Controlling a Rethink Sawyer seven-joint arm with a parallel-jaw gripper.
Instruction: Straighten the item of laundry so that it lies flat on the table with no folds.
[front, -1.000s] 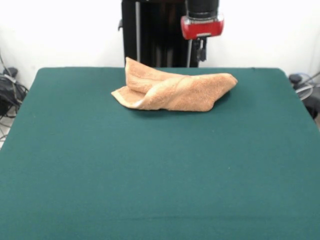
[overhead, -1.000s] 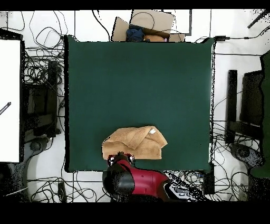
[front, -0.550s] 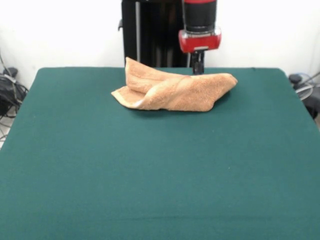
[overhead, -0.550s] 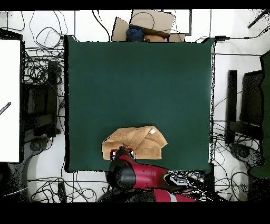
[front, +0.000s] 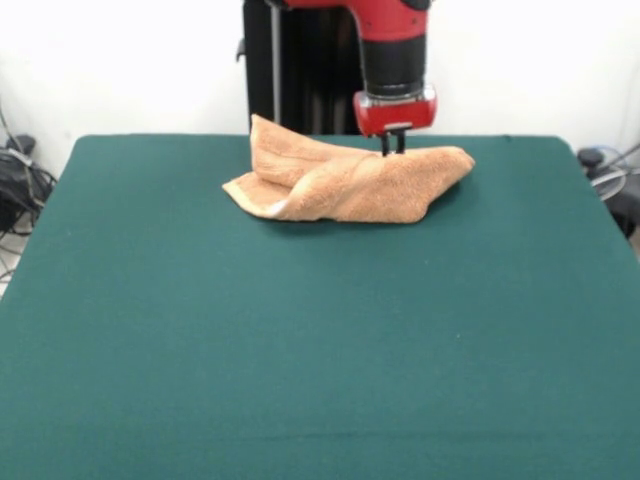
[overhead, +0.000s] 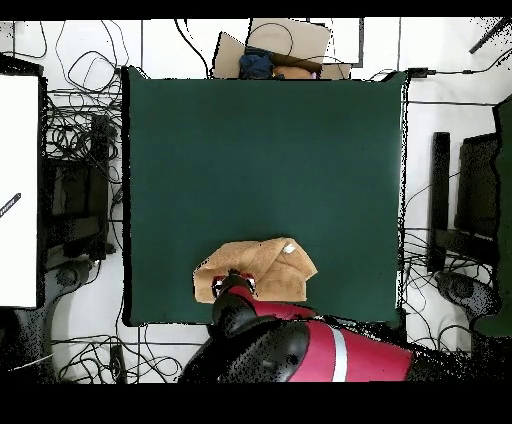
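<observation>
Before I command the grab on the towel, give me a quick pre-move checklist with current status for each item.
1. Towel flat, no folds: not ok, it lies bunched with layers folded over.
2. Tool over the towel: ok, its tips sit at the towel's upper edge in the front view.
3. Tool open for the grab: cannot tell, the tips are too small to read.
4. Tool touching the cloth: cannot tell.
5. Room on the table to spread: ok, wide green surface toward the camera.
6. Towel fully on the table: ok in the overhead view.
</observation>
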